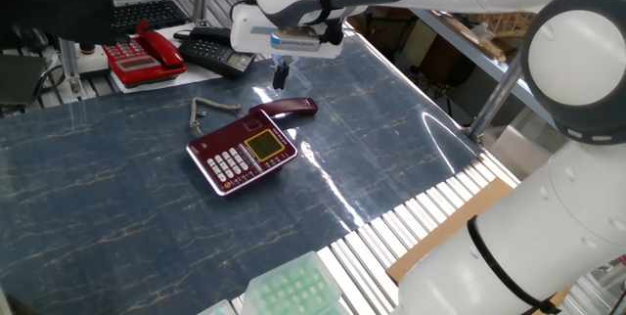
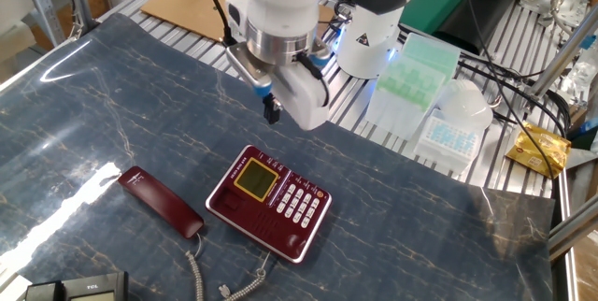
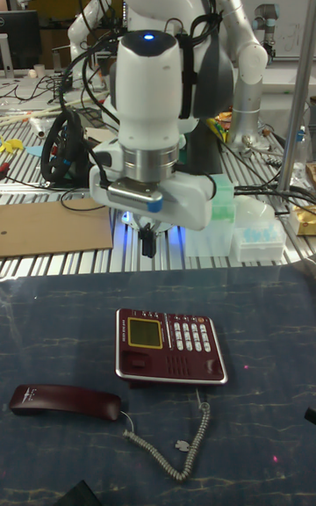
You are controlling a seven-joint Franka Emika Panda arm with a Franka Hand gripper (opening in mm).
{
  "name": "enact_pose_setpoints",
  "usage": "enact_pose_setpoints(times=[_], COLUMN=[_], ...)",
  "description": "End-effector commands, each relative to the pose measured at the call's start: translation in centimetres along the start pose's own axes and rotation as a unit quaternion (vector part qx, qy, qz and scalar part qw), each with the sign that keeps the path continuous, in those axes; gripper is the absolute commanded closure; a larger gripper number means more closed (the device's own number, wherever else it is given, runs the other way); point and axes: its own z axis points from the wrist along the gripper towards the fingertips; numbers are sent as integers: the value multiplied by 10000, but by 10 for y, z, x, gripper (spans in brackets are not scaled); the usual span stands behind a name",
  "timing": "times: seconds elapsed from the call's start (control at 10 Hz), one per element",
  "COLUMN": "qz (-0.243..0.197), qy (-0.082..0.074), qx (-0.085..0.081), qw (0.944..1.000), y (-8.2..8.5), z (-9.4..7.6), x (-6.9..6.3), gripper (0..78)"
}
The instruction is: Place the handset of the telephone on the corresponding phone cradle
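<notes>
The dark red telephone [image 2: 269, 203] lies flat mid-table with its yellow-framed screen dark, also visible in the tall fixed view [image 3: 167, 345]. Its phone cradle [image 3: 167, 371] is the long edge facing the handset, and nothing rests in it. The maroon handset [image 2: 161, 202] lies on the table beside that edge, apart from the phone [image 1: 243, 154]. A grey coiled cord [image 3: 180, 444] trails from it. My gripper [image 2: 272, 111] hangs shut and holds nothing. It is high above the phone.
A bright red phone [image 1: 147, 56] and a black phone [image 1: 210, 51] sit at the far table edge. Green tip racks [image 2: 416, 72] and a blue-filled box [image 2: 448, 137] stand beside the robot base. Cardboard [image 2: 182, 2] lies on the rollers behind.
</notes>
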Motion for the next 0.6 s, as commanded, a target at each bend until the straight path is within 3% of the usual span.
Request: enact_pose_setpoints(times=[0.1,0.6], qz=[732,988], qy=[-10,4], qx=[41,62], qw=[9973,9951], y=[-1,-12], z=[-3,-5], x=[-24,-48], gripper=[776,776])
